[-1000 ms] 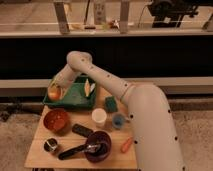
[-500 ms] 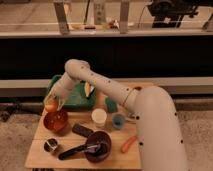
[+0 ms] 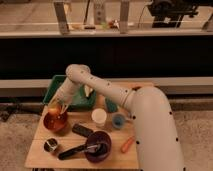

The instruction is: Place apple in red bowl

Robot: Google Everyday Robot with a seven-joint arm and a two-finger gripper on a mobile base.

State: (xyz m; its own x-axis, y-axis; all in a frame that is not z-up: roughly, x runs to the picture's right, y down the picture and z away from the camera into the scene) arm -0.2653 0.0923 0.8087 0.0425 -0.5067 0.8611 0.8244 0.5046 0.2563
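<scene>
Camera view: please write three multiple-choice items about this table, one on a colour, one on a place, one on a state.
1. What colour is the tray?
A. blue
B. green
C. white

2. Where is the pincer?
A. inside the tray
B. over the red bowl
C. out of view

3. How does the white cup stand?
A. on its side
B. upside down
C. upright on the table

Answers:
1 B, its walls are green.
2 B, the pincer hangs with the apple at that bowl's rim.
3 C, its open mouth faces up.
</scene>
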